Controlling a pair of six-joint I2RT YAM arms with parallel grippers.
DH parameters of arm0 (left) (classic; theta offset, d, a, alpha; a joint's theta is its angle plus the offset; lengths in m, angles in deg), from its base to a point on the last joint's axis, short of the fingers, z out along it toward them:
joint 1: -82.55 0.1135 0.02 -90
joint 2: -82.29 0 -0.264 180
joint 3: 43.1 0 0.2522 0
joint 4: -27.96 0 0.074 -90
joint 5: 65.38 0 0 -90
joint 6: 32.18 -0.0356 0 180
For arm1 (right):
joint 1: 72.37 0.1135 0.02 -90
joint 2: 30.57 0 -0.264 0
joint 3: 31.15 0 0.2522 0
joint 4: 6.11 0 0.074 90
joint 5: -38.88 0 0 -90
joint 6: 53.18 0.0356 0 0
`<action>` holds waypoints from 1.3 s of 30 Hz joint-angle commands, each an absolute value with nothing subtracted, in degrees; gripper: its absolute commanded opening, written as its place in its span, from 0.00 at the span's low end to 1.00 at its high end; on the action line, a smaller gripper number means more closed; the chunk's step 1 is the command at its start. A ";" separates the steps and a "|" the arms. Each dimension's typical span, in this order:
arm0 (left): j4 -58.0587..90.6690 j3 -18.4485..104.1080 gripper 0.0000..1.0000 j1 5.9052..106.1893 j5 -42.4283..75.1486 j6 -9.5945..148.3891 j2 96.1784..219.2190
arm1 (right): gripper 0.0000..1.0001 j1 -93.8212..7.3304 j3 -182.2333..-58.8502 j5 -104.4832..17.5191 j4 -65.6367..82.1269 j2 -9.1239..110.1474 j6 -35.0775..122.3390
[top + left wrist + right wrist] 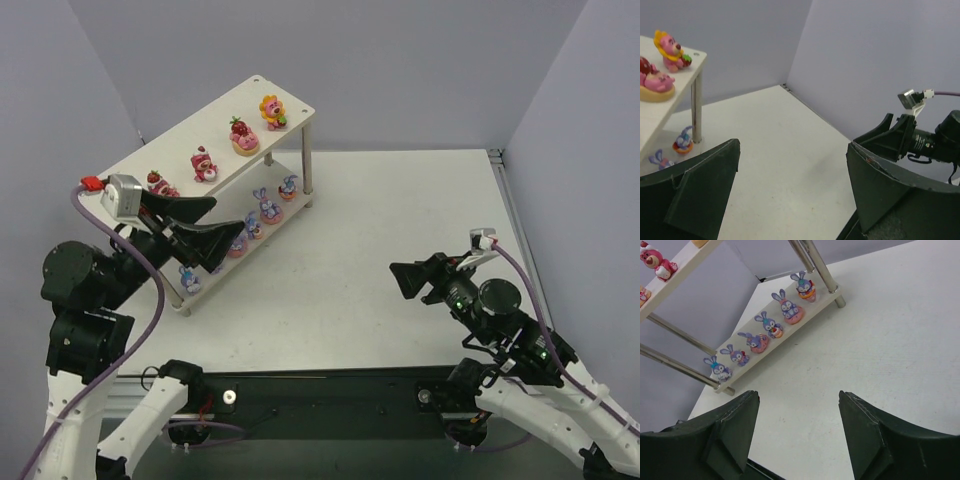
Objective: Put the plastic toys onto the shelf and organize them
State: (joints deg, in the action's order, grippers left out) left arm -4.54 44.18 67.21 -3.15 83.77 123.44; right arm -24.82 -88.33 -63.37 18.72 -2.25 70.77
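Note:
The shelf (222, 124) stands at the far left of the table. Its top board holds three red-pink strawberry bears (205, 165) and the orange-yellow flower figure (273, 111). Its lower board (823, 295) holds several purple-blue bunnies (788, 307) in a row. My left gripper (228, 218) hovers open and empty in front of the lower board's left half, hiding part of it. My right gripper (405, 279) is open and empty above the bare table, well right of the shelf. The left wrist view shows the flower figure (671, 50), a bear (655, 80) and two bunnies (682, 141).
The white table (400, 220) is enclosed by lilac walls on three sides. The right arm (920, 140) shows across the table in the left wrist view. A silver metal shelf leg (306, 165) stands at the shelf's right end.

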 commanded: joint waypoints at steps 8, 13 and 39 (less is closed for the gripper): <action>-22.08 33.68 0.97 67.34 2.45 81.55 104.64 | 0.66 -25.26 -90.52 -67.65 30.50 -12.98 71.97; -32.36 36.39 0.97 67.43 12.65 80.24 97.95 | 0.66 -25.18 -90.17 -66.69 32.08 -16.68 71.36; -45.30 45.63 0.97 66.90 36.05 79.70 93.02 | 0.67 -25.26 -91.05 -66.42 32.08 -19.32 68.98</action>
State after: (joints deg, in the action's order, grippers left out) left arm -45.17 45.68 67.21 35.23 79.95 91.37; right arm -24.82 -89.77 -65.84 32.82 -19.13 69.77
